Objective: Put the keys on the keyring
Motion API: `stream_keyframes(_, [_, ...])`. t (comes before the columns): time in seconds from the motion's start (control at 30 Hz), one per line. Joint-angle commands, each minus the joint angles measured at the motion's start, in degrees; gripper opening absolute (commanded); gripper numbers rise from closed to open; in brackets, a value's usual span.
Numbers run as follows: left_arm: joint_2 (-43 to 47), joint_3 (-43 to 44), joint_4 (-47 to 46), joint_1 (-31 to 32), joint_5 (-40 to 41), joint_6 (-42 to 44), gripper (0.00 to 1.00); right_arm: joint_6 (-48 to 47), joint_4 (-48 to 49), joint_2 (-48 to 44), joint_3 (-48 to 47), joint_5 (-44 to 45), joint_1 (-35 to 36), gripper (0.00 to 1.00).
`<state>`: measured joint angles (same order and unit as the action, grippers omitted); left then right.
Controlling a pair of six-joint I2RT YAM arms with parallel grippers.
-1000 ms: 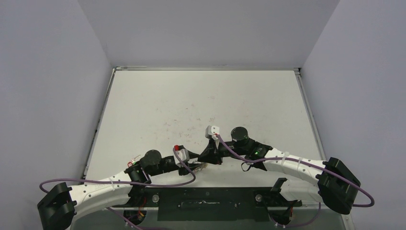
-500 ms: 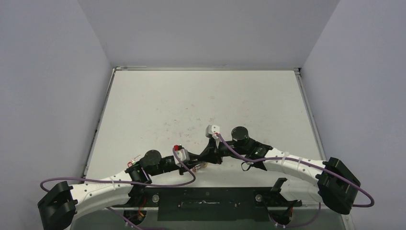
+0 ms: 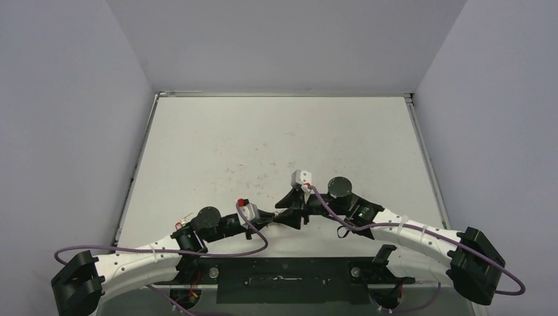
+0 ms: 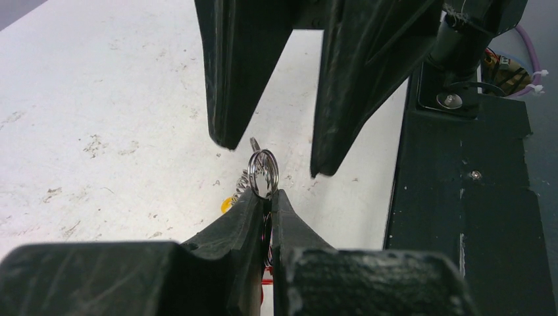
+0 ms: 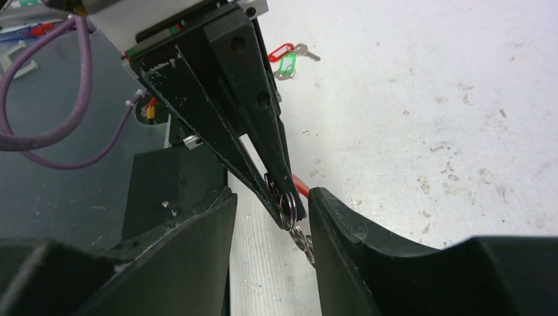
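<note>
Left hand [image 4: 270, 195] pinches the keyring [image 4: 263, 172] — right hand [image 5: 271, 197] stands parted.

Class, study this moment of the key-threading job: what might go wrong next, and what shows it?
1. The left gripper holds the keyring only at the tips of its jaws, so it may slip or twist.
2. The right gripper, jaws open, straddles it closely; closing could knock it or the dangling keys loose.
</note>
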<state>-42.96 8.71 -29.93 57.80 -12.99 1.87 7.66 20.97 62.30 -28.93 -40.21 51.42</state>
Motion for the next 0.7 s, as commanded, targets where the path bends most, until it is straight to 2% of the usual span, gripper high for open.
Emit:
stream_keyframes(0.0, [1.27,0.22,-2.43,0.21,1.37,-0.46,0.0,-1.37,3.42,-4.44,0.57,3.24,0.17,0.47])
stream_keyframes(0.17, [0.91,0.34,-2.46,0.21,1.52,-0.4,0.0,-4.49,-1.34,-6.51,0.42,4.54,0.1,0.51])
stream_keyframes(0.37, [0.81,0.52,-1.84,0.22,0.37,0.7,0.0,-11.34,-8.3,-5.74,-1.42,2.86,0.09,0.48])
stream_keyframes(0.47, [1.19,0.69,-0.51,0.21,-0.99,3.37,0.0,-15.3,-13.81,-4.88,-3.69,1.83,0.09,0.42])
stream_keyframes(0.67, [4.07,-0.02,0.82,0.29,-2.55,13.79,0.0,-16.36,-14.82,-8.03,-4.02,1.01,0.0,0.42])
